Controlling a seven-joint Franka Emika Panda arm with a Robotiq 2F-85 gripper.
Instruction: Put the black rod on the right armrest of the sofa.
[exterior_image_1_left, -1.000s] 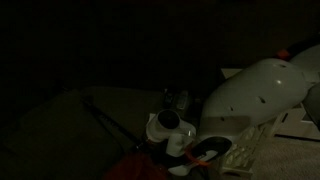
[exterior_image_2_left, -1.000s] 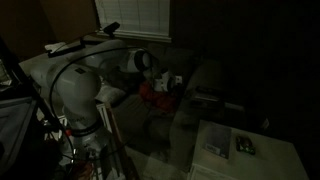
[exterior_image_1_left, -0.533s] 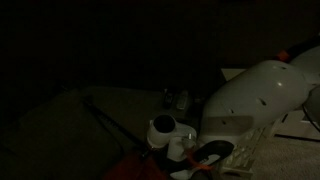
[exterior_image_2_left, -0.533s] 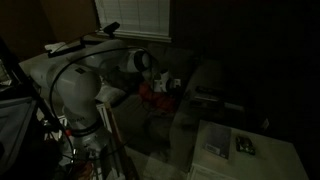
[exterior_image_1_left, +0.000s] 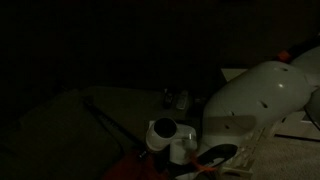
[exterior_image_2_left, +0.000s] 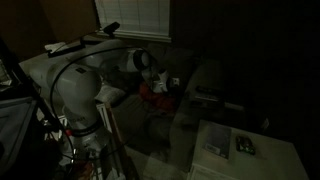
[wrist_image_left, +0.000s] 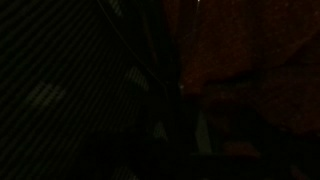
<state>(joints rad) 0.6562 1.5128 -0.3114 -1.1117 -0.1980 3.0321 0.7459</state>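
The scene is very dark. In an exterior view a thin black rod (exterior_image_1_left: 110, 123) lies slanted across the olive-grey sofa (exterior_image_1_left: 55, 125), running down toward the arm's wrist. My gripper (exterior_image_1_left: 166, 150) hangs below the white wrist, low over the sofa seat near the rod's lower end and a red cloth (exterior_image_1_left: 130, 168). Its fingers are lost in shadow. The gripper (exterior_image_2_left: 168, 86) also shows over the red cloth (exterior_image_2_left: 152, 97) on the sofa (exterior_image_2_left: 205, 80). The wrist view shows only dark shapes and a reddish patch (wrist_image_left: 240, 50).
The white robot arm (exterior_image_1_left: 255, 95) fills one side of an exterior view. A white box table (exterior_image_2_left: 240, 148) with small items stands in front of the sofa. A window blind (exterior_image_2_left: 135, 15) is behind. Cables hang by the robot base (exterior_image_2_left: 75, 100).
The wrist has sunk a little toward the sofa seat. Nothing else has visibly moved.
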